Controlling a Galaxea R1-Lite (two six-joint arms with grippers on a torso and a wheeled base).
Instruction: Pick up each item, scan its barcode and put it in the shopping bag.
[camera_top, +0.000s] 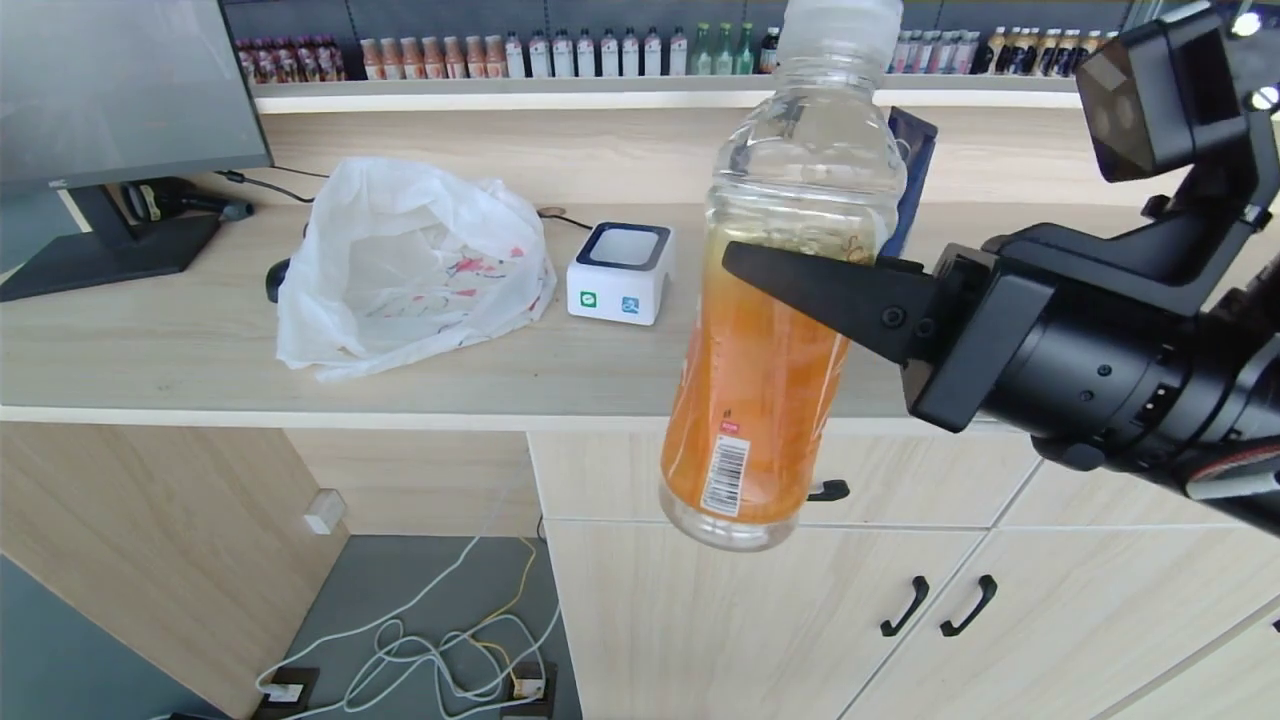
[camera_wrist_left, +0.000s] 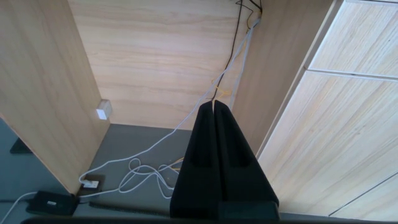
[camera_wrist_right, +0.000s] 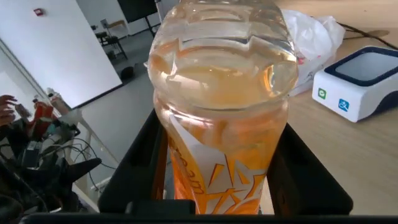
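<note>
My right gripper (camera_top: 790, 275) is shut on a clear bottle of orange drink (camera_top: 775, 330), held upright in the air in front of the counter's front edge. Its white cap is at the top and a barcode label (camera_top: 726, 474) shows near its base. In the right wrist view the bottle (camera_wrist_right: 224, 118) stands between the two black fingers. The white plastic shopping bag (camera_top: 410, 265) lies open on the counter to the left, and the small white scanner (camera_top: 620, 272) stands just right of it. My left gripper (camera_wrist_left: 214, 134) is shut on nothing, low by the cabinet side.
A monitor (camera_top: 120, 90) on its stand occupies the counter's far left, with a handheld scanner (camera_top: 165, 198) behind it. A dark blue item (camera_top: 912, 150) stands behind the bottle. Cabinet doors with black handles (camera_top: 940, 605) are below. Cables (camera_top: 430, 650) lie on the floor.
</note>
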